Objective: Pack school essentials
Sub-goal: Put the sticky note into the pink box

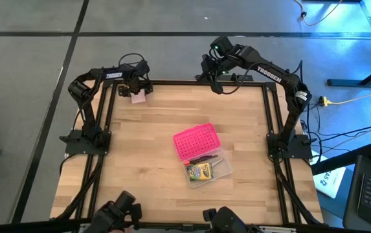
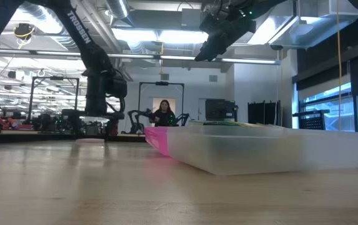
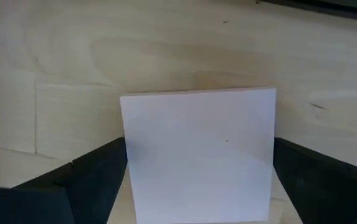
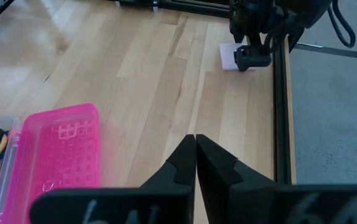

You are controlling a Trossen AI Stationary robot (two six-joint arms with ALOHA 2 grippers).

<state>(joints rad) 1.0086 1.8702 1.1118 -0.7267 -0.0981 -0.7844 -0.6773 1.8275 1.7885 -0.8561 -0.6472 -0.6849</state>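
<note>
Two arms noted. Left gripper [image 1: 137, 90] sits at the table's [image 1: 140, 162] far left corner, fingers [image 3: 97, 171] straddling the pink sticky-note pad [image 3: 198, 152] — grip contact cannot be told. Right gripper [image 4: 195, 163] hangs raised, clenched, empty. Crayon box [image 1: 201, 171] lies in the clear case [image 1: 224, 169] mid-table.

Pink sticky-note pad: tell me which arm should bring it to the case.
Left. The left gripper is already at the pink sticky-note pad, one finger on each side. The right gripper is shut and raised at the table's far edge, away from the pad.
</note>
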